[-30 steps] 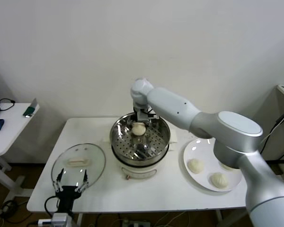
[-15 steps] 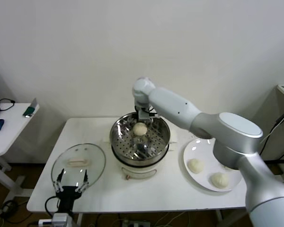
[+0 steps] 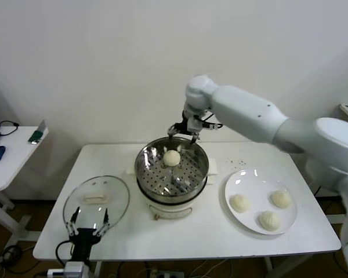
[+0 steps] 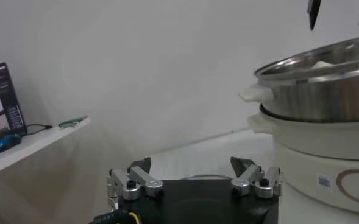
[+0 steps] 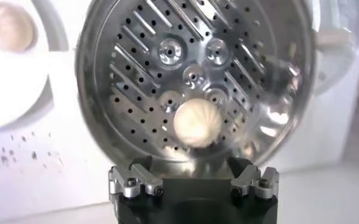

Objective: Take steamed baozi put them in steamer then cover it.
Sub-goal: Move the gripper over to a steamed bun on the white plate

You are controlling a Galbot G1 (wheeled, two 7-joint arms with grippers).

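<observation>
Steamed baozi number four here: one bun (image 3: 172,157) lies on the perforated tray inside the steamer (image 3: 172,174), toward the far side of the tray, and three more buns (image 3: 239,202) (image 3: 281,198) (image 3: 269,220) sit on the white plate (image 3: 249,179) to the steamer's right. All of this stands on the white table (image 3: 220,237), the largest thing in the head view, with a smaller white side table (image 3: 6,165) well apart on the left. The steamer, a shiny steel pot on a white base, sits near the table's middle; in the right wrist view its tray (image 5: 167,79) fills most of the picture with the bun (image 5: 196,122) lying free on it. The cover (image 3: 97,200), a clear glass lid with a cream handle, lies flat on the table at the steamer's left, apart from the pot. The right gripper (image 3: 189,132) hangs above the far rim of the steamer, its fingers spread wide and holding nothing; the bun lies below and just in front of them, not touching either finger (image 5: 135,181). The left gripper (image 3: 88,223) rests low at the table's near left edge, at the near edge of the cover, its fingers (image 4: 136,181) also apart and empty, with the steamer's side (image 4: 325,103) seen beyond them.
</observation>
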